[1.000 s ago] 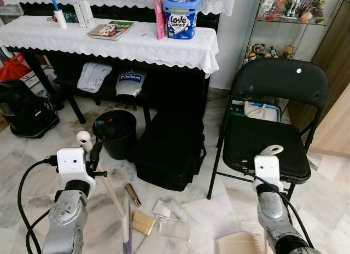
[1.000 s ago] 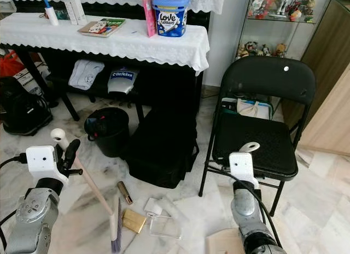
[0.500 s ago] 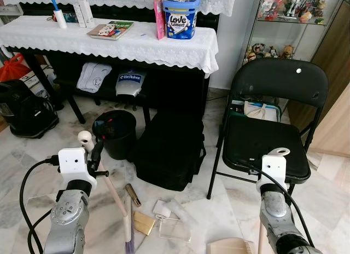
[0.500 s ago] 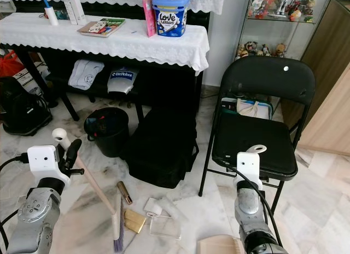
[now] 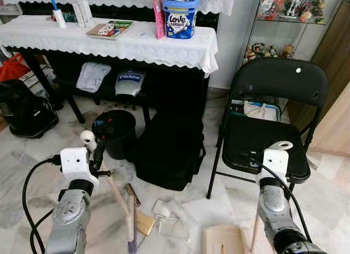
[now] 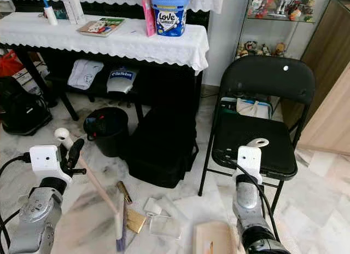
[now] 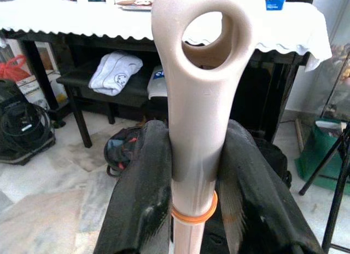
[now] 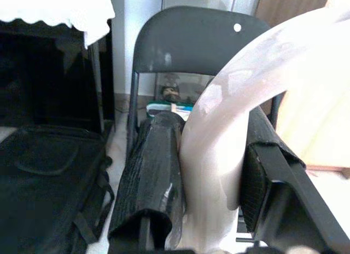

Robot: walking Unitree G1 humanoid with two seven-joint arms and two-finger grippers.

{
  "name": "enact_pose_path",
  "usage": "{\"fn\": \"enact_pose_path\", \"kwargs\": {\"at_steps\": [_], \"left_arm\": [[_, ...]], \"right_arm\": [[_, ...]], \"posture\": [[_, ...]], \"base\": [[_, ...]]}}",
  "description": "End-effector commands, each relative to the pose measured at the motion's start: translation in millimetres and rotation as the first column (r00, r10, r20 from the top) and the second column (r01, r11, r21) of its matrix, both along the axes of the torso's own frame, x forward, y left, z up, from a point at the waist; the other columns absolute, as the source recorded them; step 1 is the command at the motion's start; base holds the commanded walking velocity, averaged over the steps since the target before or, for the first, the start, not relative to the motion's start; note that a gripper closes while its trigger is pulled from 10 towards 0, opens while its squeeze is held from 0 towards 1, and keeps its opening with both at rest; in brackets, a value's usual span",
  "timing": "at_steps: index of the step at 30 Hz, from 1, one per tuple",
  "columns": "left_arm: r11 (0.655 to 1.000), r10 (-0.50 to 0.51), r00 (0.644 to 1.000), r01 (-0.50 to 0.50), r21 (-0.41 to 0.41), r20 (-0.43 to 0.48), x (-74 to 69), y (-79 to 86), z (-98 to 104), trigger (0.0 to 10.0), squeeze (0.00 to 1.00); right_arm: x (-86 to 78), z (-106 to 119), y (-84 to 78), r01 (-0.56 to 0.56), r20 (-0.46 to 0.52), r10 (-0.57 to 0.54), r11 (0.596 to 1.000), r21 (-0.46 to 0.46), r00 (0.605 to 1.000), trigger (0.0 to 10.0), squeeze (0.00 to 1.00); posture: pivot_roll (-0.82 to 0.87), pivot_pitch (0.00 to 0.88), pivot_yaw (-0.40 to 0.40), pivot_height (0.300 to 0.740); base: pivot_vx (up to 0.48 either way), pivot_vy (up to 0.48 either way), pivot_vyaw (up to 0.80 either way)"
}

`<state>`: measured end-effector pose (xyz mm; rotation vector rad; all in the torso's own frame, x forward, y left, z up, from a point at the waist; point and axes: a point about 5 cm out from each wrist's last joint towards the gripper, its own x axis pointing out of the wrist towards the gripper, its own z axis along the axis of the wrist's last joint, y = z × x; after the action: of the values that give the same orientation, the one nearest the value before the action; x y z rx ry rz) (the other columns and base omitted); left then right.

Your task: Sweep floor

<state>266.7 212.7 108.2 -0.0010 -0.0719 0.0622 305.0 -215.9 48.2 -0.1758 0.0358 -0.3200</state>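
My left gripper [image 7: 194,150] is shut on the cream broom handle [image 7: 196,100], just below its loop end. The broom stick [image 5: 116,191] slants down to bristles [image 5: 130,235] on the marble floor. Beside the bristles lie a brown tube [image 5: 132,192], a tan box [image 5: 144,222], a white roll [image 5: 162,210] and a clear plastic box [image 5: 175,229]. My right gripper [image 8: 210,155] is shut on the cream dustpan handle [image 8: 229,100]. The dustpan [image 5: 221,240] rests on the floor right of the litter.
A black bin [image 5: 115,132] and a black bag [image 5: 170,150] stand just behind the litter, under a table with a white cloth [image 5: 109,43]. A black folding chair [image 5: 273,139] is close on the right. A dark appliance [image 5: 24,111] sits at the far left.
The dustpan has slid left toward the litter and turned. The broom handle and bristles have shifted slightly right. Both grips are unchanged.
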Motion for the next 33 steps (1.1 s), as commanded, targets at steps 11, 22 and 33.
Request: {"fn": "enact_pose_path", "kwargs": {"at_steps": [11, 22, 33], "left_arm": [[0.999, -0.034, 0.998, 0.034, -0.001, 0.051, 5.9, -3.5, 13.2, 10.0, 0.00], [0.999, -0.042, 0.998, 0.043, -0.004, 0.046, 5.3, -3.1, 12.9, 10.0, 0.00], [0.999, -0.048, 0.998, 0.048, -0.010, 0.037, 4.9, -4.1, 11.1, 10.0, 0.00]], "right_arm": [[1.6, -1.7, 8.2, 0.058, 0.019, -0.063, 0.978, 0.202, 0.998, 10.0, 0.00], [-1.1, -18.3, 10.4, 0.116, -0.115, -0.080, 0.928, 0.355, 0.990, 10.0, 0.00], [0.4, -15.6, 4.6, 0.085, -0.137, -0.037, 0.929, 0.361, 0.990, 10.0, 0.00]], "posture": [[0.04, 0.000, 0.033, 0.740], [0.04, 0.000, 0.028, 0.740], [0.03, 0.000, 0.026, 0.740]], "base": [[0.000, 0.000, 0.00], [0.000, 0.000, 0.00], [0.000, 0.000, 0.00]]}}
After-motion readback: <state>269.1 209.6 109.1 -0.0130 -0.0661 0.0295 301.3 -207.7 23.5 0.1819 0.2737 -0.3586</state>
